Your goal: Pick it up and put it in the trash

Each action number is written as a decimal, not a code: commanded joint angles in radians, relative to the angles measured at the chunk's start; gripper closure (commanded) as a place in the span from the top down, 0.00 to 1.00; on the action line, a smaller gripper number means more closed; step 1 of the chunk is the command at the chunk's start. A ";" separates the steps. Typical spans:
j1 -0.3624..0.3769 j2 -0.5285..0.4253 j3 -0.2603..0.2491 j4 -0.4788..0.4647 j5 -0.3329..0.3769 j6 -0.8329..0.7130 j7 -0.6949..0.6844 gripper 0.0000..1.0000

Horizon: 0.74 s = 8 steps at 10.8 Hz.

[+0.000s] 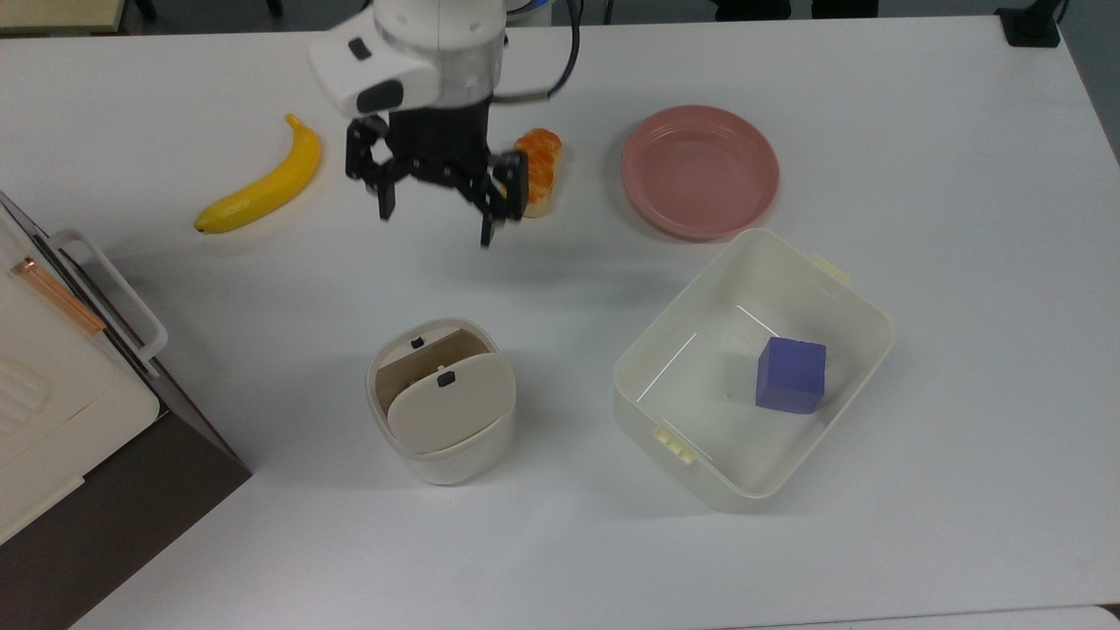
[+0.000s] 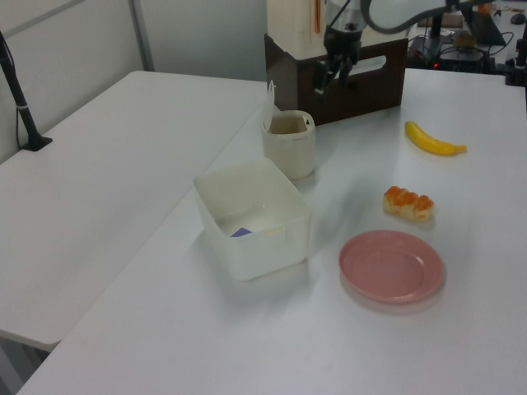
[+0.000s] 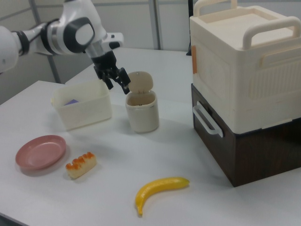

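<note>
Gripper [image 1: 435,220] fingers spread wide, holding nothing, away from trash [image 1: 440,401].

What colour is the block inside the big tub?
The block is purple-blue, clearest in the top view, lying in the cream tub.

The table [image 1: 919,219] is being viewed from directly overhead in the top view. In the left view it is being viewed obliquely from the pink plate [image 2: 392,266] end, at a distance. In the right view it is being seen low, from the banana [image 3: 160,189] side. The bin [image 1: 442,401] is being shared centrally by all three.
</note>
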 commanded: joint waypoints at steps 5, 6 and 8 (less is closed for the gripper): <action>-0.024 -0.292 -0.076 -0.059 0.067 -0.310 -0.103 1.00; -0.021 -0.291 -0.073 -0.060 0.067 -0.316 -0.086 1.00; -0.010 -0.286 -0.068 -0.060 0.068 -0.324 -0.071 1.00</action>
